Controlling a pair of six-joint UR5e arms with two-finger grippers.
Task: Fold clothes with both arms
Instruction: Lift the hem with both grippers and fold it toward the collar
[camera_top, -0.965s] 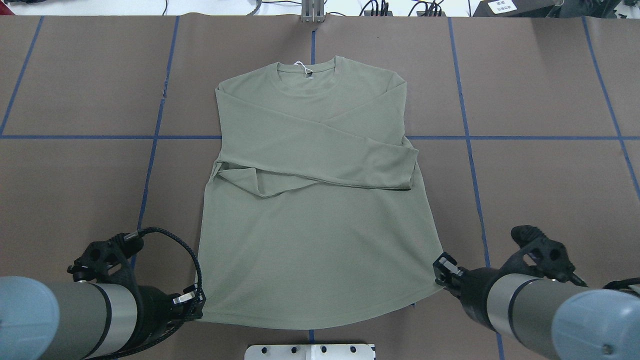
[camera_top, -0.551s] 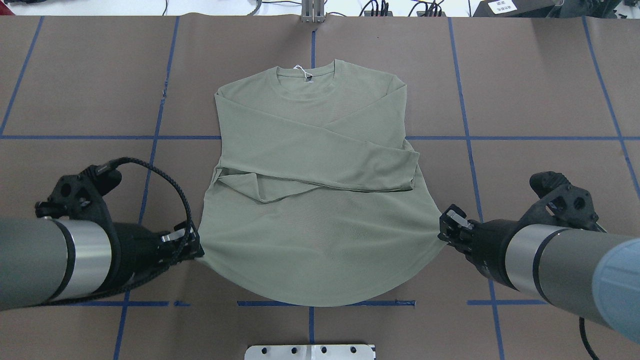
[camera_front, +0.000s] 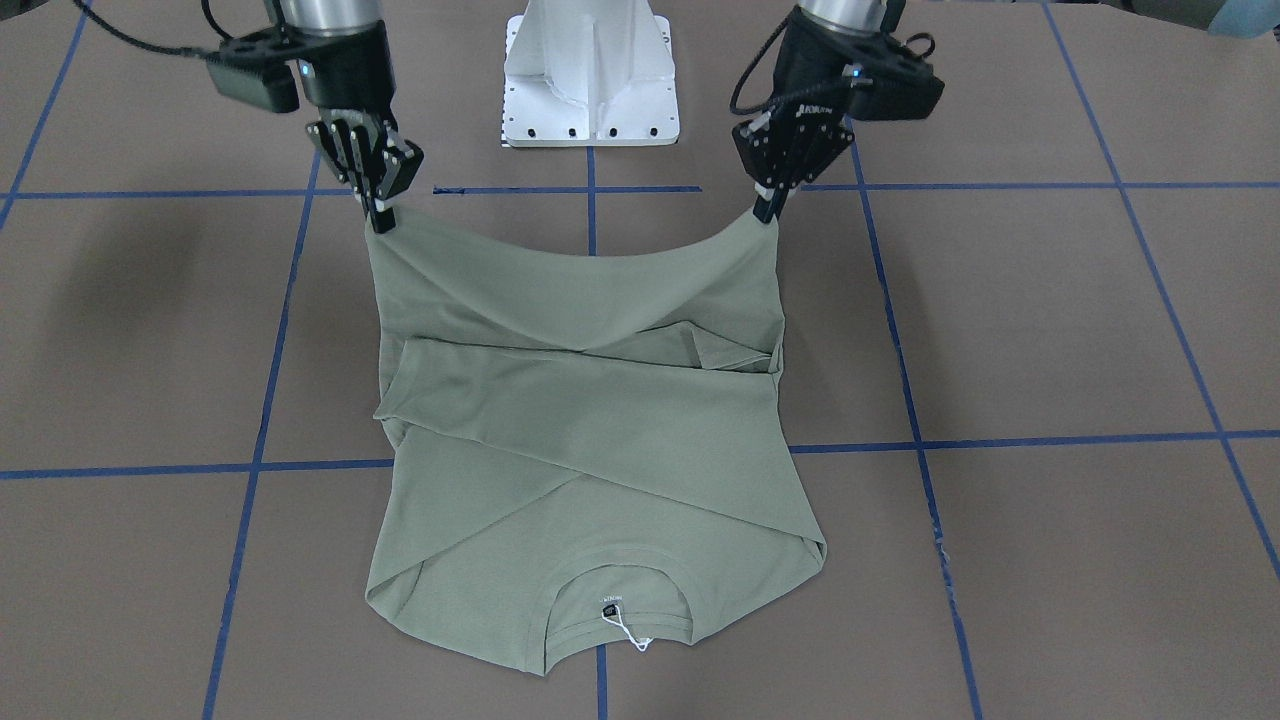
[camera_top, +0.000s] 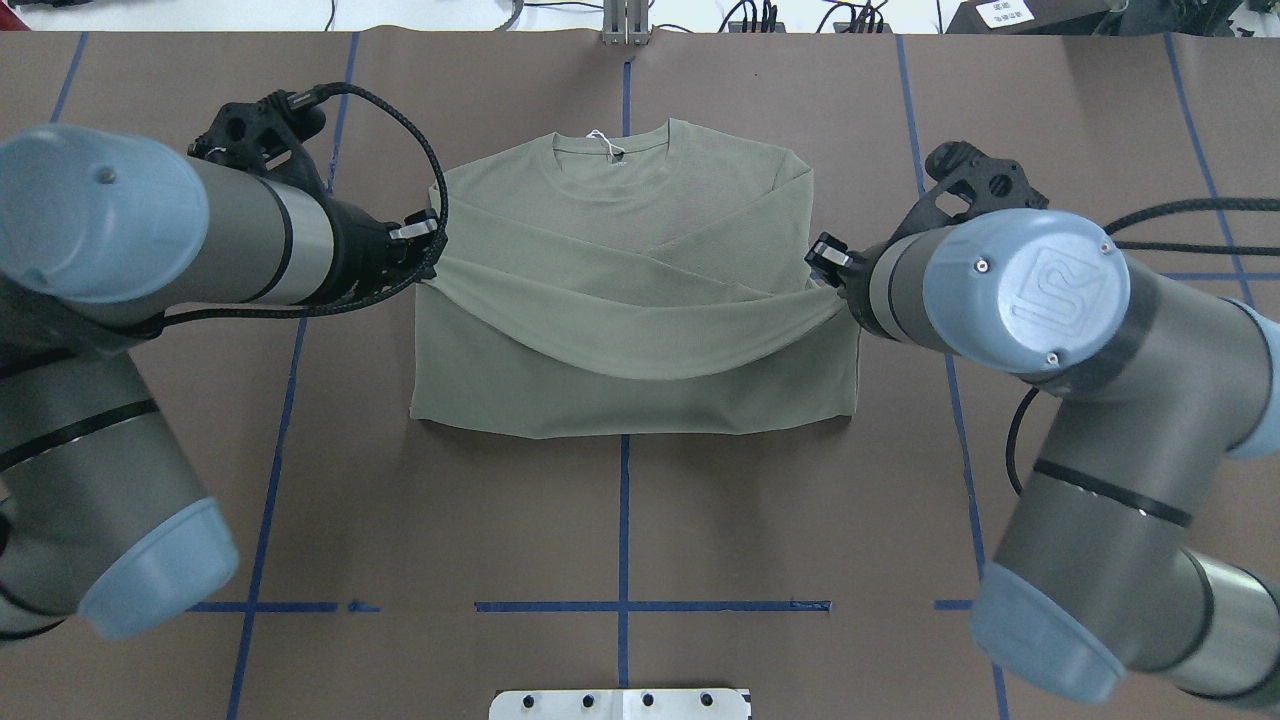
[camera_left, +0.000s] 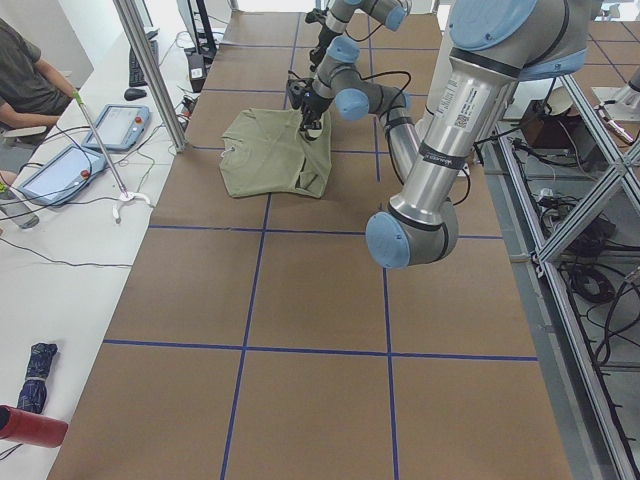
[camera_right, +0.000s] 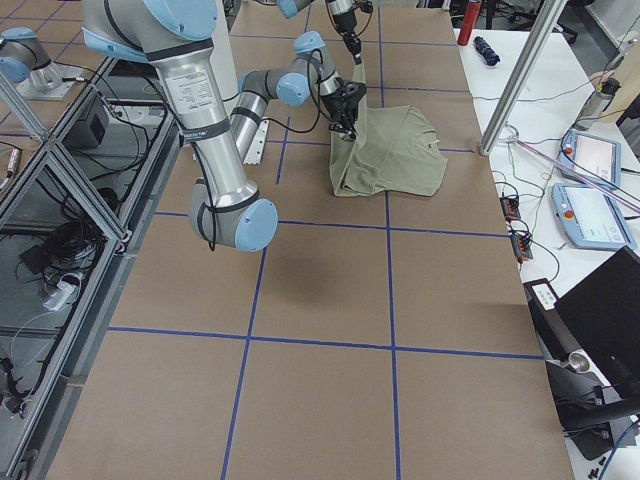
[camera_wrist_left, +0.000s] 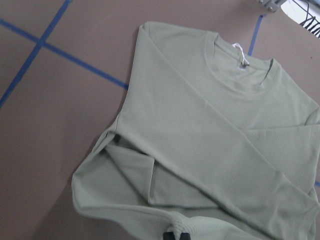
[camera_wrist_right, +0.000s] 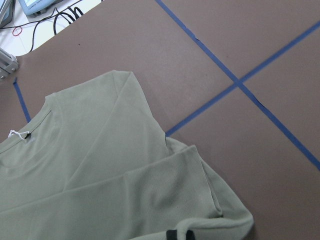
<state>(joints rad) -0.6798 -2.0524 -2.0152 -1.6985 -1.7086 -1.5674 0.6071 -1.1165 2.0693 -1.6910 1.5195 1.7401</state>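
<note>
Brown matting crossed by blue tape lines (camera_top: 622, 500) covered the counter (camera_top: 750, 520). On it, toward the side away from our base, lay the sage-green shirt (camera_top: 620, 330), with its collar (camera_top: 612, 150) pointing away from us and both sleeves crossed over the chest. Its lower half was doubled over. The crease (camera_top: 630, 432) rested on the counter nearest us, while the hem (camera_top: 640, 375) hung in a sagging arc between our two arms, raised above the sleeves. Our left fingers (camera_front: 770, 200) were pinched shut on one hem corner and our right fingers (camera_front: 380, 205) on the other.

To land this fold well, we judged we should carry both corners toward the shoulders at matched height and speed. The hem needed enough tension to flatten the sag, with the middle laid down first so the sleeves were not dragged, and the corners released only once they rested on cloth. At the collar lay a white hang tag (camera_top: 600, 135), and the white pedestal base (camera_front: 590, 90) stood behind the arms.
</note>
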